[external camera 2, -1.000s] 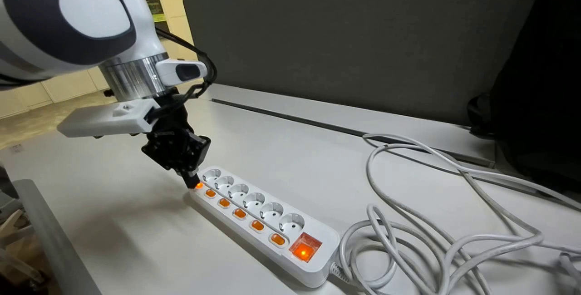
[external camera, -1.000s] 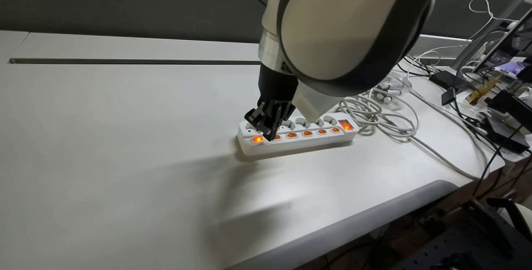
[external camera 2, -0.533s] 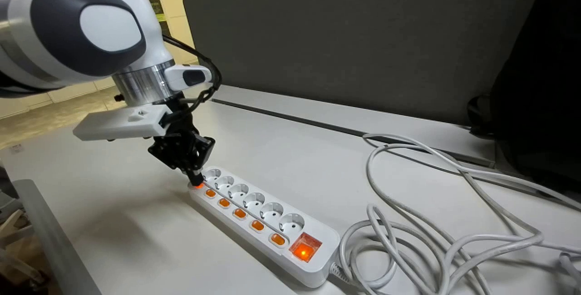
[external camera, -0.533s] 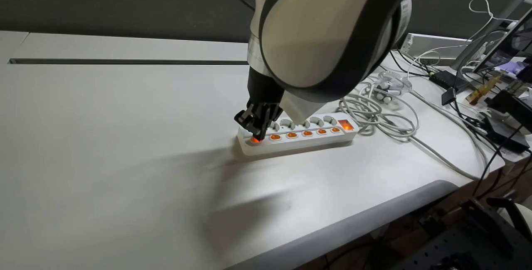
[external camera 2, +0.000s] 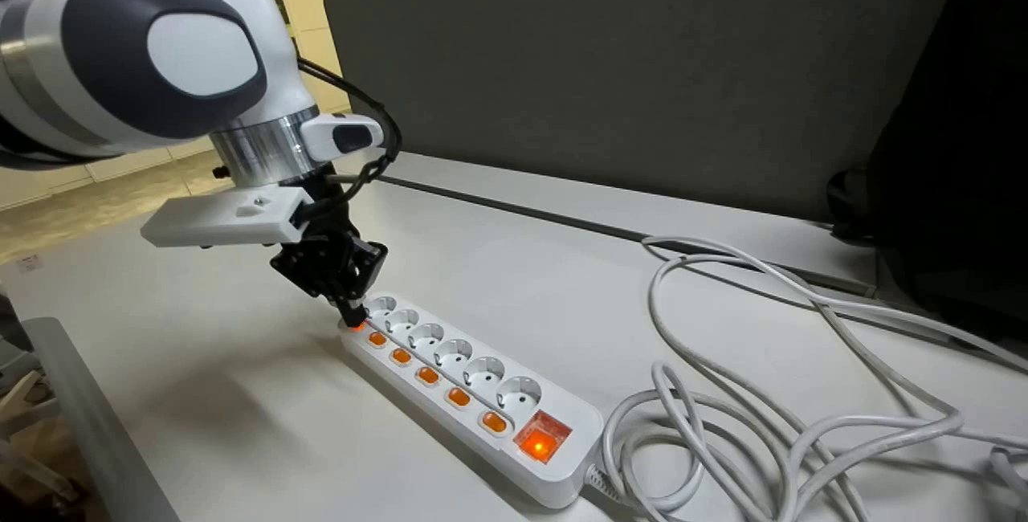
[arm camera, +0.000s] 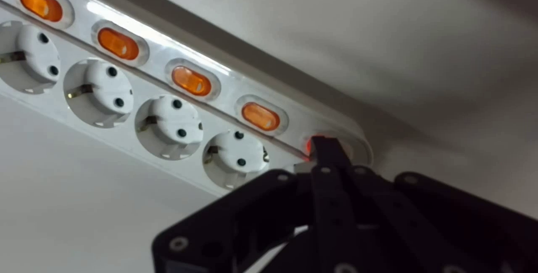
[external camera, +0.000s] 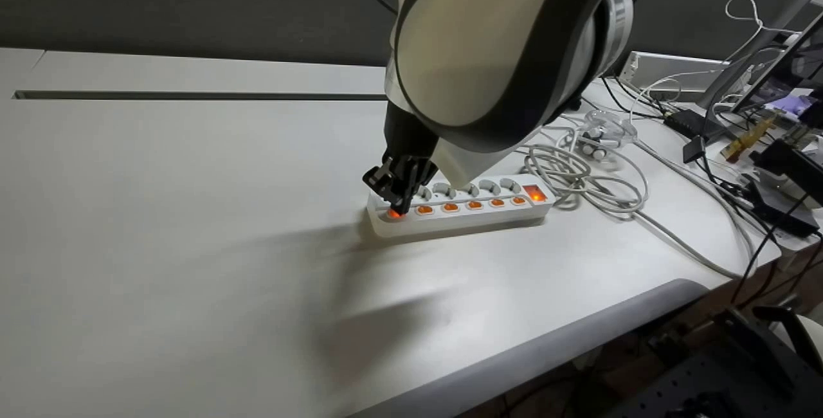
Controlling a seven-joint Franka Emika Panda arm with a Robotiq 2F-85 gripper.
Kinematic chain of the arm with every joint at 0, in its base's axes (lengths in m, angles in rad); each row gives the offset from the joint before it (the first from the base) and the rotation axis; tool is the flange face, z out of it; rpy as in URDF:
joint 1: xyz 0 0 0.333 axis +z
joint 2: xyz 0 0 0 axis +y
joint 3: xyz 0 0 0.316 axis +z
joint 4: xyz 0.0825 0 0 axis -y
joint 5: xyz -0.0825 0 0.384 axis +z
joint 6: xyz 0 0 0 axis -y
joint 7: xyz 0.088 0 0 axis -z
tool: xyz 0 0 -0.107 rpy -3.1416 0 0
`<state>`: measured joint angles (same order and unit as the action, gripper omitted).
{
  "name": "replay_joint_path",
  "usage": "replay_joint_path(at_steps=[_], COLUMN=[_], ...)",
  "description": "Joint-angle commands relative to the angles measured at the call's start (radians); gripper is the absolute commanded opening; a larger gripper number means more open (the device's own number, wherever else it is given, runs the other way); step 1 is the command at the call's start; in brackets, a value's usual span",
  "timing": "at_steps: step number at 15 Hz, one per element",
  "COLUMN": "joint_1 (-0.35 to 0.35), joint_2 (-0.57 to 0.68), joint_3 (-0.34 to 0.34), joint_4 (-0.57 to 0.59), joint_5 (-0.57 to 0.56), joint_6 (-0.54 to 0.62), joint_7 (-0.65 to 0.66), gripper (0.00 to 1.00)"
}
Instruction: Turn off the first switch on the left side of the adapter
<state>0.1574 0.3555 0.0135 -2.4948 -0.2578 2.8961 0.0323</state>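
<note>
The adapter is a white power strip (external camera: 463,224) with a row of sockets and a row of small orange switches; it also shows in an exterior view (external camera 2: 574,426) and in the wrist view (arm camera: 229,96). The end switch on its left (external camera: 395,214) glows red-orange beside my fingertip, and its glow also shows in the wrist view (arm camera: 309,145). My gripper (external camera: 400,210) is shut and empty, its fingertips pressed together. The fingertips are on or just over that glowing switch and cover most of it, also in an exterior view (external camera 2: 353,321) and the wrist view (arm camera: 330,143).
A larger lit red switch (external camera 2: 540,440) sits at the strip's cable end. Coiled white cable (external camera: 572,173) lies beyond that end. A grey partition (external camera 2: 642,80) stands behind the white table (external camera: 193,212). Dark cables and devices (external camera: 694,125) lie at the far right.
My gripper has moved from beside the end switch to over it. The glowing switch is now mostly covered. The strip has shifted slightly since half a second ago.
</note>
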Motion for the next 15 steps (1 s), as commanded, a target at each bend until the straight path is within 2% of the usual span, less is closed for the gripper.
replay_joint_path(at_steps=[1, 5, 8, 11, 13, 15], joint_1=[-0.068, -0.23, -0.467, -0.683, -0.717, -0.667], joint_2=[0.054, 0.085, 0.139, 0.188, 0.193, 0.179], joint_3=[0.016, 0.119, 0.346, 0.481, 0.471, 0.394], joint_4=[0.005, 0.007, 0.04, 0.078, 0.092, 0.129], joint_5=[0.056, 0.206, 0.434, 0.568, 0.622, 0.633], joint_6=[0.04, 0.065, 0.039, -0.048, -0.154, -0.267], joint_7=[-0.081, -0.242, -0.497, -0.715, -0.792, -0.781], gripper=[0.0, 0.0, 0.0, 0.0, 0.0, 0.0])
